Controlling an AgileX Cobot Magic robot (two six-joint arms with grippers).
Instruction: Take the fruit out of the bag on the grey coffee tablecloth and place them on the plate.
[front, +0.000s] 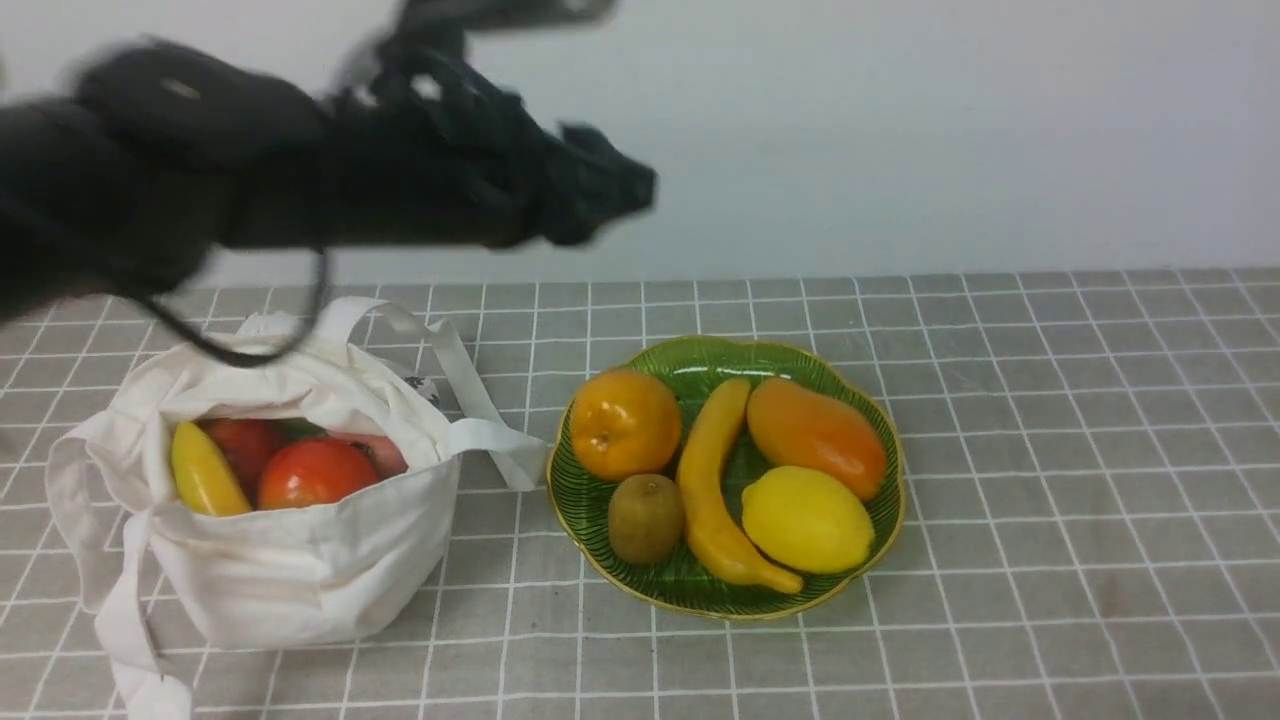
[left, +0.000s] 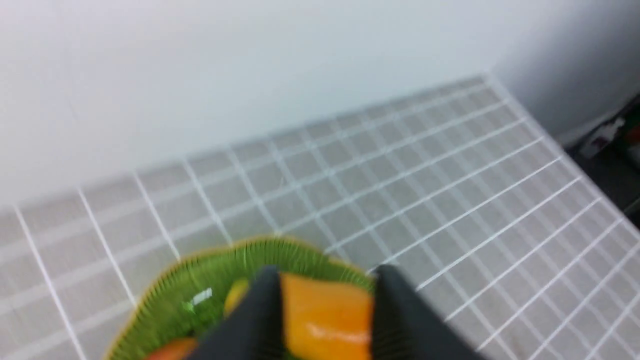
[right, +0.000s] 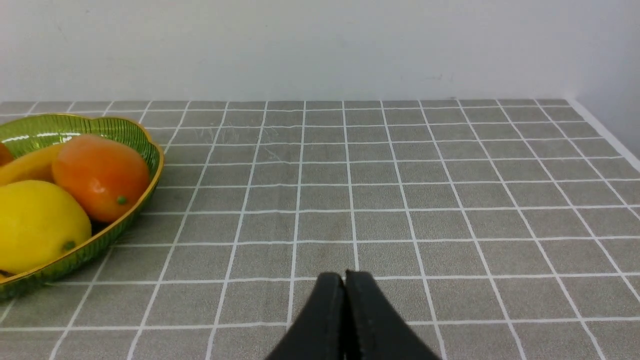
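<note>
Near the left edge of the grey coffee tablecloth (front: 1000, 620), the bag (front: 300, 580) gapes, red and yellow fruit (front: 315, 472) inside. Beside it, the plate (front: 715, 360) carries an orange fruit, kiwi, banana, mango and lemon. The left gripper (left: 327, 300), blurred above the cloth, has its jaws apart; the right gripper's (right: 347, 280) are pressed together.

Five glossy fruits (front: 627, 424) lie in the round green gold-rimmed plate (front: 712, 362); others fill the open, slouching white bag (front: 320, 570) on grey, white-gridded cloth (front: 1010, 560).
</note>
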